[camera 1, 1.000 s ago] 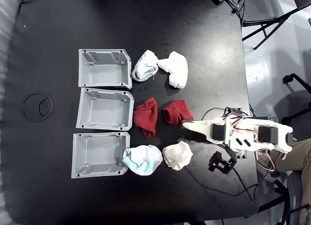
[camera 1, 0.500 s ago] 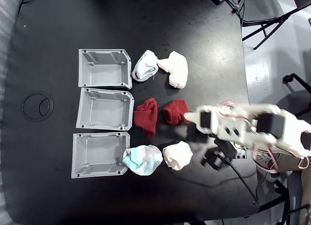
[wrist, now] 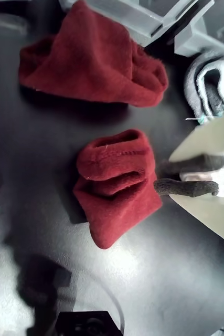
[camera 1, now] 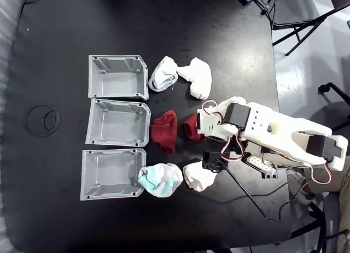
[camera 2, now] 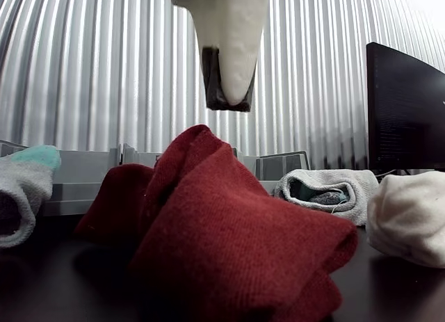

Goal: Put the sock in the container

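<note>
In the fixed view, three light grey open bins stand in a column at the left: top (camera 1: 117, 77), middle (camera 1: 117, 123), bottom (camera 1: 112, 175). Two red socks lie right of the middle bin, one (camera 1: 164, 130) close to it and one (camera 1: 191, 127) further right. My gripper (camera 1: 202, 123) hangs over that right red sock. The wrist view has this sock (wrist: 117, 186) just left of my gripper (wrist: 160, 177), whose dark pads (wrist: 193, 164) sit close together, holding nothing. In the other view the gripper (camera 2: 226, 92) hovers above the red sock (camera 2: 229, 245), apart from it.
In the fixed view a white-and-teal sock (camera 1: 163, 74) and a white sock (camera 1: 198, 77) lie by the top bin. Another white-and-teal sock (camera 1: 160, 179) and a white sock (camera 1: 198, 175) lie by the bottom bin. Cables (camera 1: 257, 201) trail near the arm's base. The table edge runs along the right.
The arm has swung left and reached out from the right side. Its gripper, which sat right of the red sock, is now above it.
</note>
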{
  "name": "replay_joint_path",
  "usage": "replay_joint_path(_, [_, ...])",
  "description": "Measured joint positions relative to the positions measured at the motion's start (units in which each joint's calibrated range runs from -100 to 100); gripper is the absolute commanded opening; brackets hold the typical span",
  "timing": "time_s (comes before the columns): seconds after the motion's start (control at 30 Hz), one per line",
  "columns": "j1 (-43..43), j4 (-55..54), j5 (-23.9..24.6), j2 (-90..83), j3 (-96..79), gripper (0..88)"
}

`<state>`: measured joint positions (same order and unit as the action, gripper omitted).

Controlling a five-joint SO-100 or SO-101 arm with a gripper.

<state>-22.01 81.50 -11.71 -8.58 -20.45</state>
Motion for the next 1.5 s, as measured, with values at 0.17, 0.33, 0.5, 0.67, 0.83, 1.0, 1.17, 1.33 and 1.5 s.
replay_joint_path(0.17, [-0.1,0.0,-0.8,0.0,0.0,33.2])
replay_joint_path(0.33, [-0.1,1.9,-2.4,-0.1,0.0,40.4])
replay_joint_path(0.5, [-0.1,4.7,-2.7,-0.1,-0.2,40.7])
replay_joint_path(0.67, [-0.1,4.5,-2.8,0.2,-3.5,40.7])
replay_joint_path(0.83, [-0.1,-0.6,-3.0,3.5,-5.9,40.7])
replay_joint_path(1.0, [-0.1,-4.2,-3.0,8.0,-5.9,40.3])
replay_joint_path(1.17, [-0.1,-6.6,-3.0,13.6,-5.9,39.9])
replay_joint_path(1.33, [-0.1,-7.5,-3.0,17.7,-5.9,25.5])
replay_joint_path(1.5, [-0.1,-7.5,-3.0,18.0,-5.9,2.8])
